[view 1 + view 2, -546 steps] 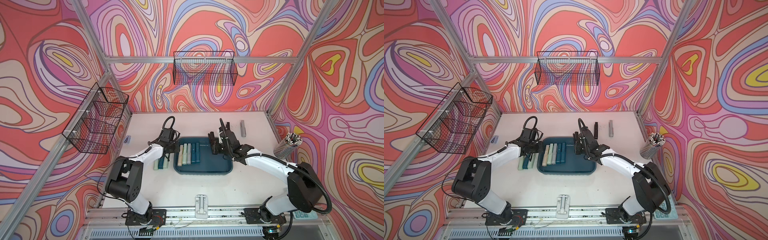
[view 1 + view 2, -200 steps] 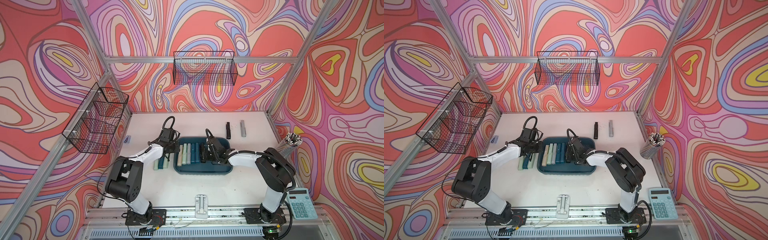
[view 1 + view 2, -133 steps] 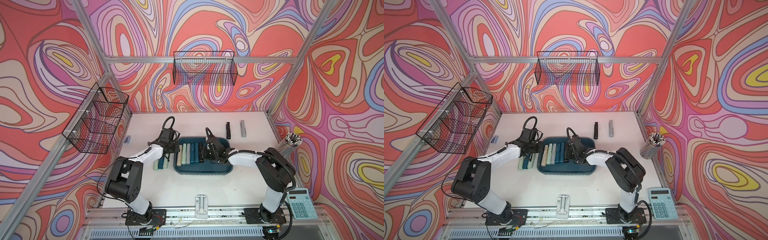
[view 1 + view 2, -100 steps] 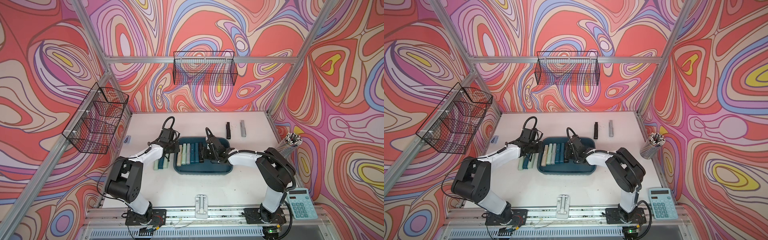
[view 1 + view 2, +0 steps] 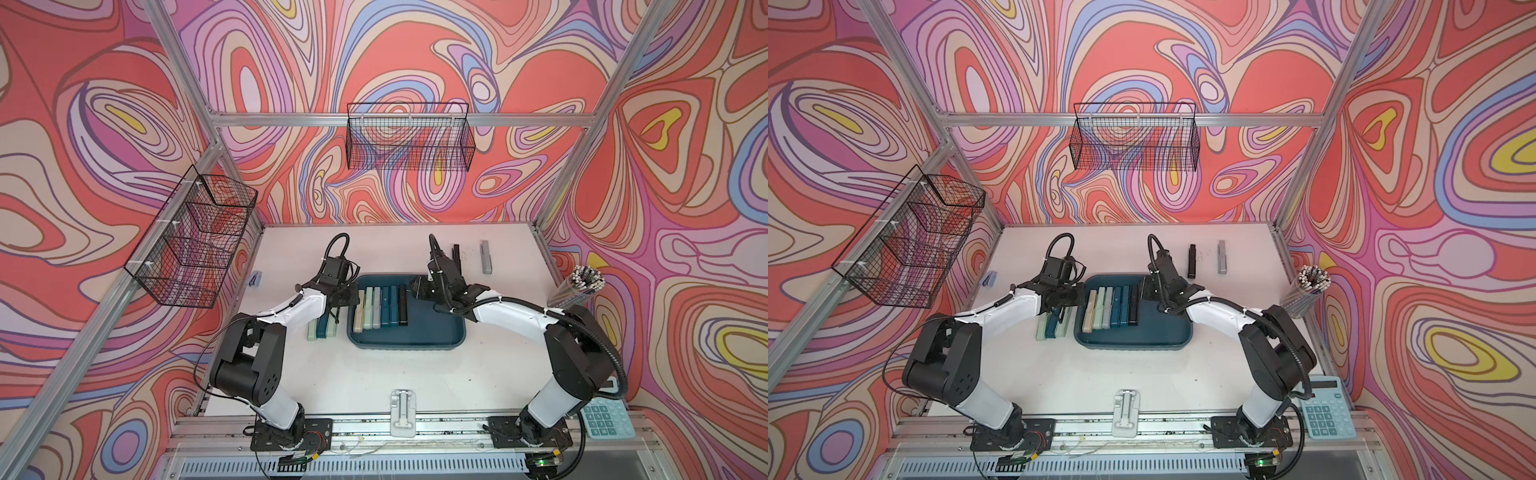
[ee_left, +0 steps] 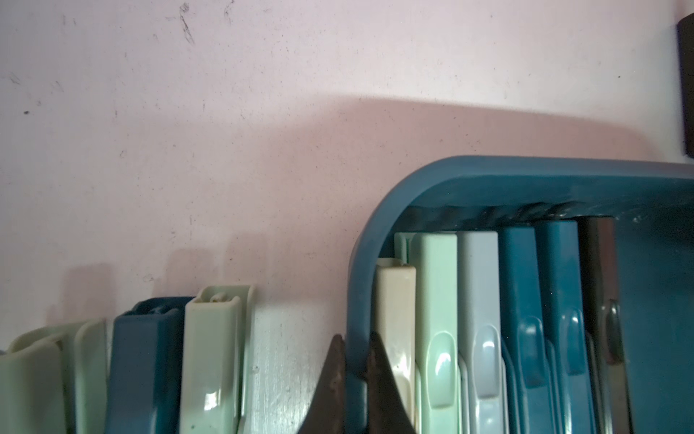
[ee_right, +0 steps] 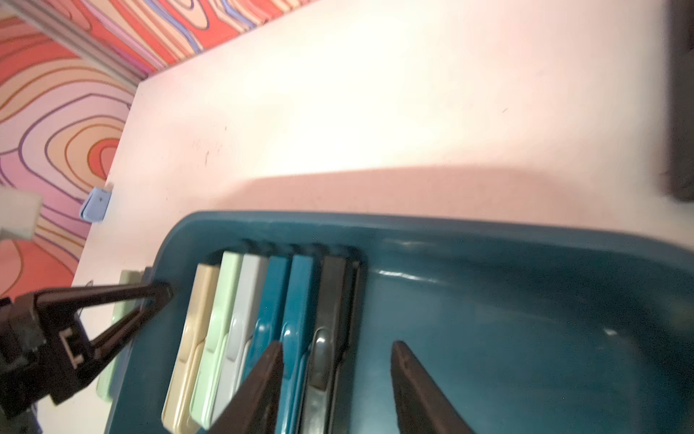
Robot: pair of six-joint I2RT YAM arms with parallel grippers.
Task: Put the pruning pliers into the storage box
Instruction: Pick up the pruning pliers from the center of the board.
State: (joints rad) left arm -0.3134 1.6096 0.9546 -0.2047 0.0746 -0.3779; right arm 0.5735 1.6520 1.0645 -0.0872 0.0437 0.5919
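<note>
White tabletop (image 5: 374,374), swirly red-pink walls all round. Mid-frame: storage box (image 5: 407,347), six staplers (image 5: 380,307) rowed side by side in its left half; three more just left of box on table, one black near upper right. L gripper (image 6: 356,338) pinched tight on box's left rim. R gripper (image 7: 338,347) w/ jaws apart, nothing held, over box by the row.
</note>
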